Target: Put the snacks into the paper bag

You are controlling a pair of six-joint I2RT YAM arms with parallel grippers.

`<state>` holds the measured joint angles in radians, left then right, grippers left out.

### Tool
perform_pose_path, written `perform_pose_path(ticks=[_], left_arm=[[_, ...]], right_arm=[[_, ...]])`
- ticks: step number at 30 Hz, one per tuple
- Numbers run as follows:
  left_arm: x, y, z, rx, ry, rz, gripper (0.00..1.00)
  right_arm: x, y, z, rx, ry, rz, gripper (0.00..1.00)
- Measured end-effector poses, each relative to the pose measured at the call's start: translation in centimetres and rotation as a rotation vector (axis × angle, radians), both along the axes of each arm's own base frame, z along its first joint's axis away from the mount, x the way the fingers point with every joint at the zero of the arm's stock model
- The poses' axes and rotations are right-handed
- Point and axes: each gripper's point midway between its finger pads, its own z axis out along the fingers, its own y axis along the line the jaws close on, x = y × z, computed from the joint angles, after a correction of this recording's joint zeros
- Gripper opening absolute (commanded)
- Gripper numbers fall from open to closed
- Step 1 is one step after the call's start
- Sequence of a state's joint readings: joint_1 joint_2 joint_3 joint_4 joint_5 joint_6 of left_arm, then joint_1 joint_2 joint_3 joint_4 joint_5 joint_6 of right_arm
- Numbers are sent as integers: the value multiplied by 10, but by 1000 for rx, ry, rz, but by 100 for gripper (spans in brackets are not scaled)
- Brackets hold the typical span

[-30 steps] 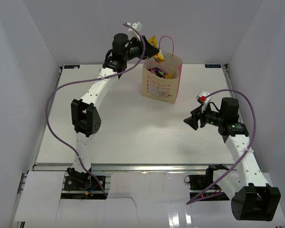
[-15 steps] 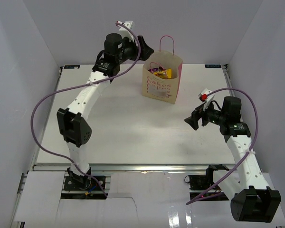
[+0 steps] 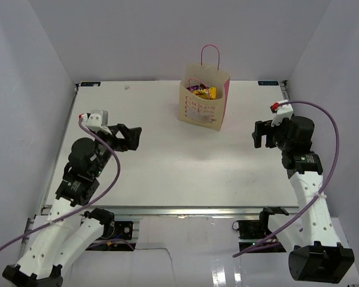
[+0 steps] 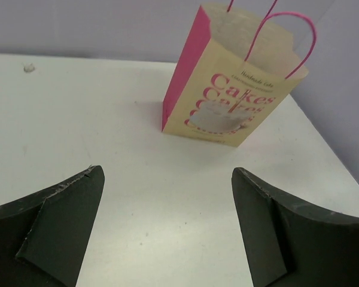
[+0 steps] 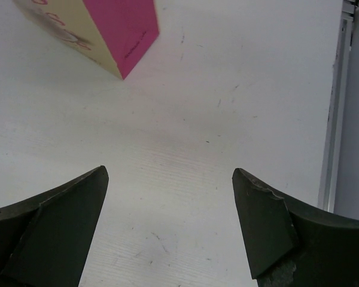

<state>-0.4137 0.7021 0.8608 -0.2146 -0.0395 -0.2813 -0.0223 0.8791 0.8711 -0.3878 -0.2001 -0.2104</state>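
**Desk:** Grippers, both spread wide and holding nothing. Your left gripper (image 3: 128, 136) hangs over the near-left, your right gripper (image 3: 261, 133) by the right edge.

**Operator:** And the table (image 3: 167, 173)?

**Desk:** No loose snack shows on it. The paper bag (image 3: 202, 103) stands upright at far centre, with the snacks (image 3: 202, 92) visible in its mouth. A small speck (image 3: 127, 86) lies far left.

**Operator:** Advice?

**Desk:** Loading looks done. You should scan for strays and swing wide of the bag; it looks light enough to tip.
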Motion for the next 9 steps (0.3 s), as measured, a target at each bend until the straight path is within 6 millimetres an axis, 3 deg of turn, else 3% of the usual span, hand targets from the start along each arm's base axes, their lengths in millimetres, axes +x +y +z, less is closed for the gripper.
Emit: perform_pose_path(ticks=[5, 9], left_arm=[[-20, 15, -39, -25, 85, 49, 98], [-25, 20, -49, -38, 120, 71, 98]], right_arm=[[0, -14, 4, 11, -6, -107, 90], [-2, -22, 8, 20, -20, -170, 90]])
